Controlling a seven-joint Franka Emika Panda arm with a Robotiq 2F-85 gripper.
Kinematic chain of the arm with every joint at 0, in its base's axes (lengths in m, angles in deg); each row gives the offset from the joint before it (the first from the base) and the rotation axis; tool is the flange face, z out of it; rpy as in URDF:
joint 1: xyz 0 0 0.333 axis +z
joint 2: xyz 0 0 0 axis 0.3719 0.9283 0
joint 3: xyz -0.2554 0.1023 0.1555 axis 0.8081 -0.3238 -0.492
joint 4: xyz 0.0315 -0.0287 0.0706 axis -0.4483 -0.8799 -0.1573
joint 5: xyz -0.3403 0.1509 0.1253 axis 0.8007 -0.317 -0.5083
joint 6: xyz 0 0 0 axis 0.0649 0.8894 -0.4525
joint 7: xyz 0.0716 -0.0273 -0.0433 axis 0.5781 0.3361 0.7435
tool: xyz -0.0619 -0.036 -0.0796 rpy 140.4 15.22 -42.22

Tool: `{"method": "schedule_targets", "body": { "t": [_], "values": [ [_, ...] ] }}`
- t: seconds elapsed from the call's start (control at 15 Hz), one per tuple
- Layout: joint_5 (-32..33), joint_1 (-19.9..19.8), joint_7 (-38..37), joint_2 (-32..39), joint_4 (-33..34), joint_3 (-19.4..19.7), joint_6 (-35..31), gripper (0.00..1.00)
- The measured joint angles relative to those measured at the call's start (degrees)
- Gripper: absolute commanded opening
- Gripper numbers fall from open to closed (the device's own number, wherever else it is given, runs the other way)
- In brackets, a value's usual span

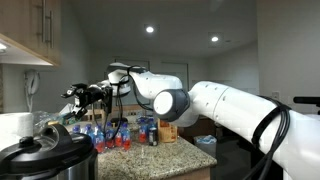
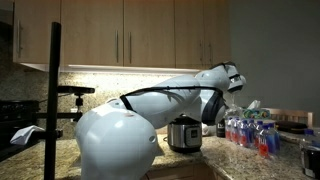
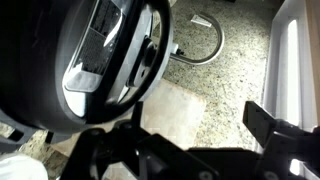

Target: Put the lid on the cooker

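The cooker [image 1: 55,165] stands at the near left of the granite counter, silver body with a black top. It also shows in an exterior view [image 2: 185,135] behind my arm. The black domed lid [image 1: 40,148] with its raised handle sits on top of the cooker. In the wrist view the lid [image 3: 95,60] fills the upper left, shiny rim and handle visible. My gripper [image 3: 200,125] is open and empty over bare counter beside the lid. It shows in one exterior view [image 1: 82,95] [image 2: 220,112], raised a little above the cooker's height.
Several small bottles [image 1: 120,132] [image 2: 250,132] stand on the counter behind the gripper. A brown box [image 1: 168,130] sits near my arm. A grey cord [image 3: 205,45] loops on the granite. A white and silver object [image 3: 292,70] is at the right. Cabinets hang overhead.
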Motion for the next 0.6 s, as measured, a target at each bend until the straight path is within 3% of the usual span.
{"method": "schedule_targets", "body": {
  "t": [0.6],
  "values": [
    [7.5, 1.2, -6.4, -7.9, 0.3, 5.2, -14.4, 1.0]
  ]
}}
